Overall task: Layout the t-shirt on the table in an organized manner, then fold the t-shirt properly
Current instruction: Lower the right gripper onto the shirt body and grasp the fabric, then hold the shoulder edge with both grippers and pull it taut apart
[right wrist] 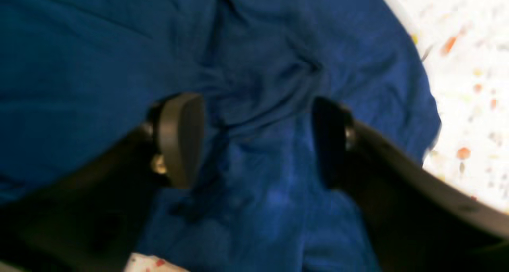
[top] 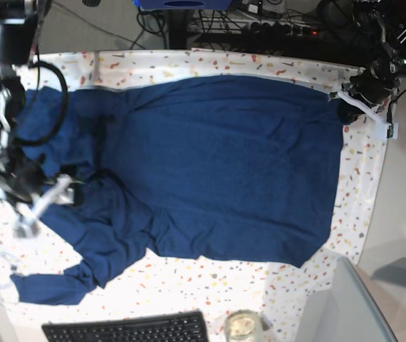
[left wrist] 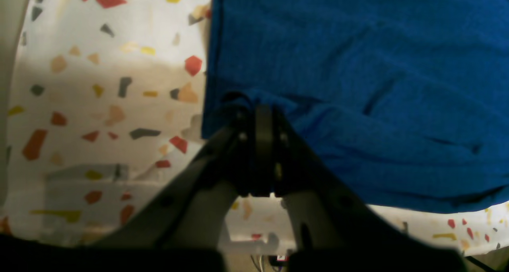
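Note:
The dark blue t-shirt (top: 217, 164) lies spread across most of the speckled table (top: 360, 185), with its sleeves bunched toward the left. At the far right corner my left gripper (top: 345, 98) is shut on the shirt's edge; in the left wrist view the t-shirt (left wrist: 358, 85) puckers at the closed tips of the left gripper (left wrist: 262, 105). On the left side my right gripper (top: 53, 196) hovers over the rumpled sleeve area. The right wrist view shows the right gripper (right wrist: 254, 140) open, with wrinkled t-shirt (right wrist: 258, 192) below and nothing pinched between its fingers (right wrist: 181, 140).
A black keyboard (top: 128, 329) and a glass jar (top: 242, 326) sit at the near edge. Cables and equipment (top: 260, 25) run along the far side. A grey panel (top: 352, 306) stands at the near right corner. Bare table (left wrist: 99, 105) lies beside the shirt's edge.

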`<state>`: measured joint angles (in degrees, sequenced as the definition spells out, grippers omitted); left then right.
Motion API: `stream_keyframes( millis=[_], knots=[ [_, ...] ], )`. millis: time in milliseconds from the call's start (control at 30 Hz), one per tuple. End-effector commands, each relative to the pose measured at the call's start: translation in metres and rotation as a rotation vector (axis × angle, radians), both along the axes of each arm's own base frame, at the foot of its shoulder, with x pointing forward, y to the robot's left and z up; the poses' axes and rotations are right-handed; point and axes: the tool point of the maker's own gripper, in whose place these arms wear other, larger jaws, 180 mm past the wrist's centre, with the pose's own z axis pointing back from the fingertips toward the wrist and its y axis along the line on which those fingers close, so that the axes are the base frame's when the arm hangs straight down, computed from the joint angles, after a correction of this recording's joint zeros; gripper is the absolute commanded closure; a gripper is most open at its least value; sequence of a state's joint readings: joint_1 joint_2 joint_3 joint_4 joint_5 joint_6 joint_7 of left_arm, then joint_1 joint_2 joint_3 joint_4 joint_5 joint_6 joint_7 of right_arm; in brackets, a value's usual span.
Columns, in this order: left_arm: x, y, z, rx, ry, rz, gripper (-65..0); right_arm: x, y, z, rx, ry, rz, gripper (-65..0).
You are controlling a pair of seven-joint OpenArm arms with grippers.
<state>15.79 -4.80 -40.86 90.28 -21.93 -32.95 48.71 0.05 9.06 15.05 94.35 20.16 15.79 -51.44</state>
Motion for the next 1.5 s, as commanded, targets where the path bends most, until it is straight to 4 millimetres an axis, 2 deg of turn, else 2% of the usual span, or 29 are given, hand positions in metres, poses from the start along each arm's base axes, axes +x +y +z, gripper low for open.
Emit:
stream_keyframes(
  millis=[0, 100, 167, 300, 400, 567, 700, 867, 1033, 1133, 1200, 1300, 1467],
  knots=[
    [0.008, 0.005, 0.01, 0.013, -0.041, -0.001, 0.0, -0.012, -0.016, 0.001, -0.005, 0.006, -0.066, -48.8],
    [0.007, 0.005, 0.01, 0.012, -0.039, 0.0, 0.0, -0.06, -0.057, -0.019, 0.039, 0.084, -0.26, -52.5],
    [0.007, 0.005, 0.01, 0.013, -0.039, -0.001, 0.0, -0.092, -0.075, -0.035, 0.079, 0.126, -0.378, -52.8],
    [0.007, 0.005, 0.011, 0.014, -0.041, -0.001, 0.0, -0.13, -0.08, -0.055, 0.107, 0.159, -0.332, -52.5],
    [0.008, 0.005, 0.012, 0.017, -0.041, -0.003, 0.0, -0.147, -0.084, -0.07, 0.149, 0.196, -0.389, -52.7],
    [0.002, 0.006, 0.009, 0.018, -0.027, -0.003, 0.0, -0.165, -0.087, -0.089, 0.204, 0.246, -0.452, -52.5],
    [0.001, 0.006, 0.009, 0.018, -0.026, -0.003, 0.0, -0.175, -0.076, -0.105, 0.248, 0.292, -0.444, -52.4],
    [0.001, 0.006, 0.009, 0.018, -0.026, -0.003, 0.0, -0.173, -0.056, -0.112, 0.278, 0.31, -0.315, -52.2],
    [0.001, 0.005, 0.008, 0.017, -0.025, -0.006, 0.0, -0.166, -0.055, -0.11, 0.281, 0.31, -0.306, -52.1],
    [0.002, 0.004, 0.008, 0.017, -0.025, -0.008, 0.0, -0.161, -0.045, -0.111, 0.279, 0.318, -0.26, -51.3],
    [0.002, 0.004, 0.008, 0.017, -0.025, -0.008, 0.0, -0.16, -0.04, -0.112, 0.28, 0.323, -0.242, -46.4],
    [0.001, 0.006, 0.009, 0.018, -0.026, -0.003, 0.0, -0.159, -0.036, -0.112, 0.287, 0.32, -0.24, -33.6],
    [0.001, 0.006, 0.008, 0.018, -0.024, -0.003, 0.0, -0.157, -0.038, -0.111, 0.285, 0.311, -0.246, -8.3]
  ],
)
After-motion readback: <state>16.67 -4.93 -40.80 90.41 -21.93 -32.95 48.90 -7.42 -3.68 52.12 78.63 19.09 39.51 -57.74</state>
